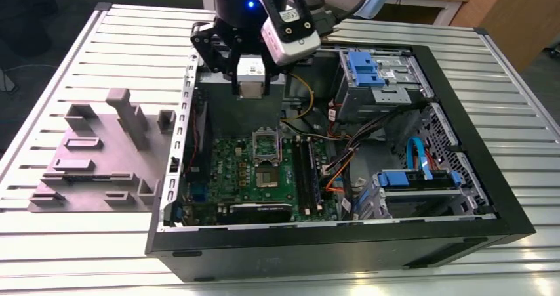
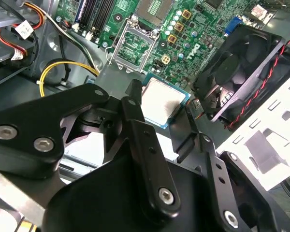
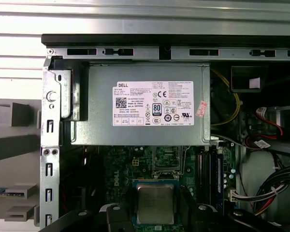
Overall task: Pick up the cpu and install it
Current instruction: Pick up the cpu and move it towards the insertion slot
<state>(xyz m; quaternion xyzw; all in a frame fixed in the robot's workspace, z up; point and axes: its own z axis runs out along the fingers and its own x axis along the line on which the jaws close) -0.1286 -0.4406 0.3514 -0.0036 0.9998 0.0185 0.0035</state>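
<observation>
Above the open case (image 1: 350, 247), the claw (image 2: 159, 110) clenches the cpu (image 2: 162, 100) by opposite edges, held flat, with the motherboard (image 2: 193, 29) beneath.

Robotics laboratory: open computer case (image 1: 350, 243) on a slatted aluminium surface (image 1: 114, 53), grey fixture tray (image 1: 92, 178) at nine o'clock, wooden furniture (image 1: 512, 14) at two o'clock.

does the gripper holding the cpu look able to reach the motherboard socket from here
Probably yes: the gripper holds the cpu above the open case, the socket sits uncovered with its hinged frame swung open, and nothing lies across it.
</observation>
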